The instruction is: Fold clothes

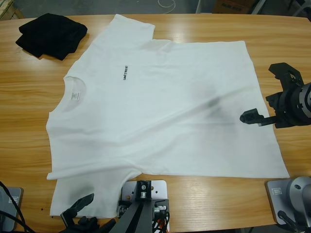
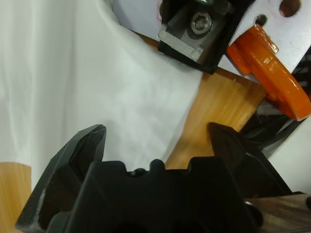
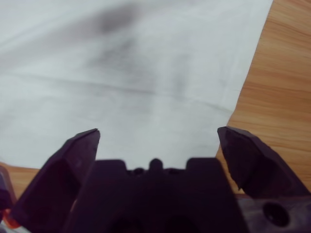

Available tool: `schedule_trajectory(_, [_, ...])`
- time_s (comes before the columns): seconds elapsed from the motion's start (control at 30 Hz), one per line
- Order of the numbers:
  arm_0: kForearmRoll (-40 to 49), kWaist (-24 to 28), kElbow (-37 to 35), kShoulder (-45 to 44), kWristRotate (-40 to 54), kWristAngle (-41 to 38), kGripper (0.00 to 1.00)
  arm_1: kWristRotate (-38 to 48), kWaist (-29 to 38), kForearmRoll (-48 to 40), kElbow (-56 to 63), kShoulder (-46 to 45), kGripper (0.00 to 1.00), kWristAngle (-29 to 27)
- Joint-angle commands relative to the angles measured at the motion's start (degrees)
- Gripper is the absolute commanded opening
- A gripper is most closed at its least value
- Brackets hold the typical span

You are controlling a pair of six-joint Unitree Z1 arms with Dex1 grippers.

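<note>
A large white T-shirt [image 1: 155,111] lies spread flat across the wooden table [image 1: 218,29], neck to the left and hem to the right, with small dark chest lettering [image 1: 125,73]. A black garment [image 1: 51,34] sits bundled at the far left corner, just clear of a sleeve. My right gripper [image 1: 260,92] is open at the hem's right edge; its wrist view shows the gripper [image 3: 158,133] well above the T-shirt [image 3: 121,73]. My left gripper [image 1: 95,213] is open at the near sleeve, and in its wrist view the gripper [image 2: 155,133] spans the T-shirt [image 2: 97,73] sleeve edge.
Bare wood [image 1: 286,39] runs to the right of the hem and along the far side. A strip of bare table [image 1: 218,194] lies between the shirt's near edge and the table front. The table's far edge [image 1: 146,13] borders the floor.
</note>
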Motion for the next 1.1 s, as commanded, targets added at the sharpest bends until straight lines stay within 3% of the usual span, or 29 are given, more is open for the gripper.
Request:
schedule_trajectory(0.03, [0.2, 3.9, 2.2, 6.4, -1.1, 1.1, 0.784, 0.1, 1.1, -0.7, 1.5, 1.9, 1.0, -0.3])
schedule_trajectory(0.1, [-0.3, 3.9, 2.3, 6.5, -0.5, 1.1, 0.771, 0.2, 1.1, -0.8, 1.5, 2.1, 1.0, -0.2])
schedule_trajectory(0.13, [-0.4, 3.9, 2.3, 6.5, -0.6, 1.1, 0.711, 0.2, 1.1, -0.8, 1.5, 2.1, 1.0, -0.2])
schedule_trajectory(0.27, [0.0, 3.9, 2.4, 6.2, -1.1, 1.0, 0.338, 0.1, 1.2, -0.8, 1.5, 2.3, 1.0, 0.0])
schedule_trajectory(0.33, [0.0, 3.9, 2.7, 5.2, -1.2, 1.1, 0.034, 0.1, 1.2, -0.9, 1.5, 2.4, 1.0, 0.1])
schedule_trajectory(0.37, [0.1, 3.9, 2.8, 4.7, -1.2, 1.2, 0.0, 0.1, 1.2, -1.0, 1.5, 2.4, 1.0, 0.1])
schedule_trajectory(0.77, [0.1, 4.8, 3.1, -0.5, 3.7, 1.3, 0.0, 1.8, 1.2, -0.8, 1.4, 1.9, 1.0, -1.1])
schedule_trajectory(0.97, [0.4, 9.1, 1.9, -5.2, 12.5, 1.0, 0.0, 13.8, 1.2, 6.7, 1.1, -4.0, 1.0, 2.5])
schedule_trajectory(1.1, [0.8, 13.4, 0.7, -7.7, 17.9, -0.5, 0.0, 31.6, 1.2, 6.7, 3.3, -4.5, 1.0, 3.4])
